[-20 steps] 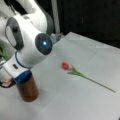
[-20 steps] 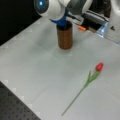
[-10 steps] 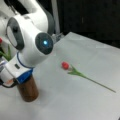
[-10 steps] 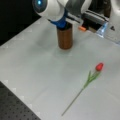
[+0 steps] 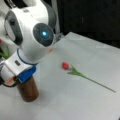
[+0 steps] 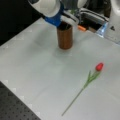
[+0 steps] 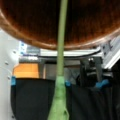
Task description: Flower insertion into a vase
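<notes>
While the insertion step itself is going on, the arm (image 5: 37,37) is bending low over the left of a front view, and the gripper (image 6: 68,21) is hanging directly above the mouth of the vase (image 5: 28,90), almost touching its rim. The vase is standing upright on the table (image 5: 75,105), near a front view's left bottom corner and, in a front view, at the top centre (image 6: 65,37). In the wrist view, the green stem (image 7: 61,50) is running straight from the camera down into the vase's dark inside (image 7: 37,25), near the middle of the opening and clear of the reddish-brown wall. The fingers themselves are not showing, but the gripper is opening and has let go of the green stem. To my eye this flower is in the vase and already let go. Finishing the step is calling for the gripper to be kept clear of the stem and off the rim, so that the light vase is not nudged over. Further right, the red flower (image 5: 82,75) is lying flat on the table, well apart from the vase and the gripper, with its head pointing towards them and its thin stalk trailing away (image 6: 85,87).
</notes>
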